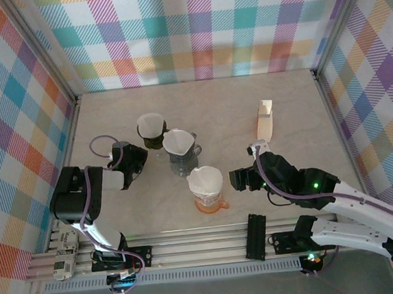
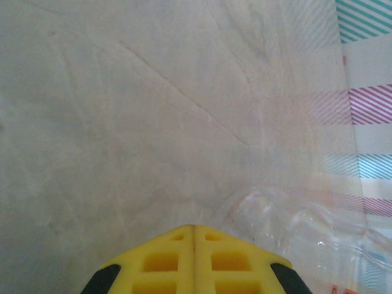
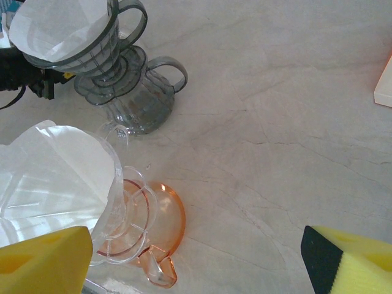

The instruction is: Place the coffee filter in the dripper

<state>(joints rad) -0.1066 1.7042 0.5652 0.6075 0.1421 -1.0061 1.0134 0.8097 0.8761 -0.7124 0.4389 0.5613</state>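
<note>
1. The white coffee filter (image 1: 205, 178) sits upright, point down and mouth up, in the clear dripper (image 3: 119, 214) on its orange base (image 3: 166, 215), near the middle of the near edge of the table (image 1: 302, 96).
2. The right gripper (image 1: 238, 179) hovers just beside the filter, on the side of the table's right edge, jaws spread wide and empty.
3. In the right wrist view, the filter lies beside the lower-left finger (image 3: 46, 260), outside the gap between the jaws.
4. The left gripper (image 1: 132, 159), jaws pressed together on nothing visible, sits toward the left edge, farther from the filter.
5. The right arm is nearer, and the filter looks seated already. Any further settling would likely mean a move straight down into the dripper, along the cone's upright axis.
</note>
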